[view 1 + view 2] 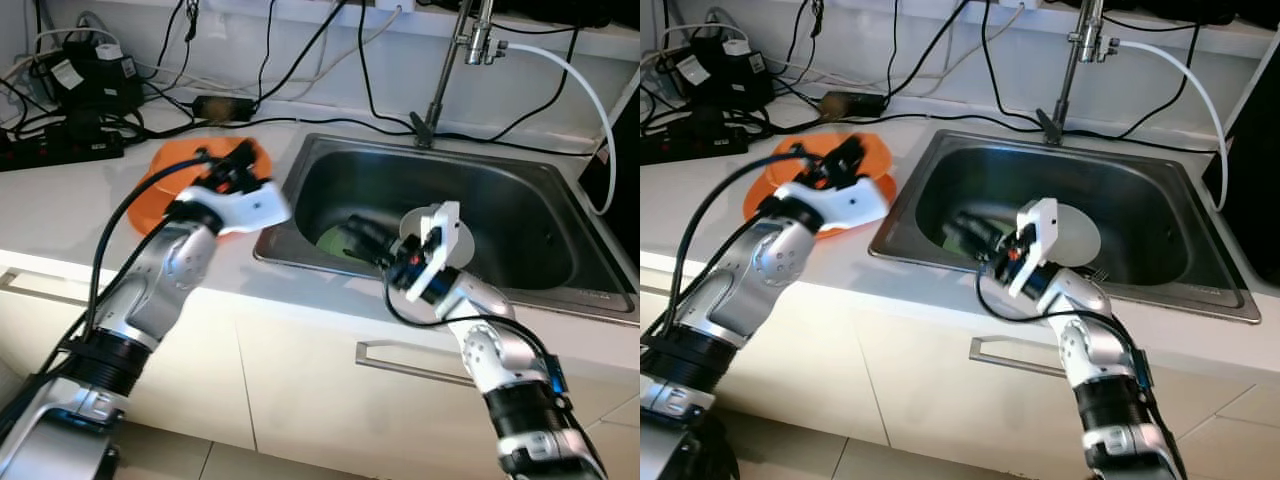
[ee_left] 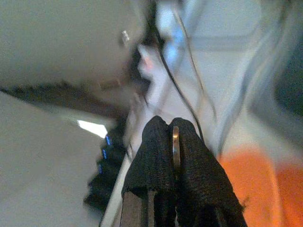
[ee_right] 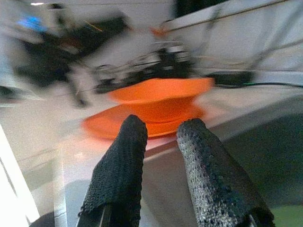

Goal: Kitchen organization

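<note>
Right gripper (image 3: 158,137) has its fingers spread with nothing between them, hanging over the sink (image 1: 520,180) above a green dish (image 1: 335,240), forearm bent over the rim. Left gripper (image 2: 174,142) is pinched on a thin metal edge above the orange bowl (image 3: 161,97) and plate (image 1: 765,200) on the counter. Looks like it's clearing the sink; next it'd have to drop onto that dish.

White counter (image 1: 60,200) — steel sink (image 1: 520,215)
</note>
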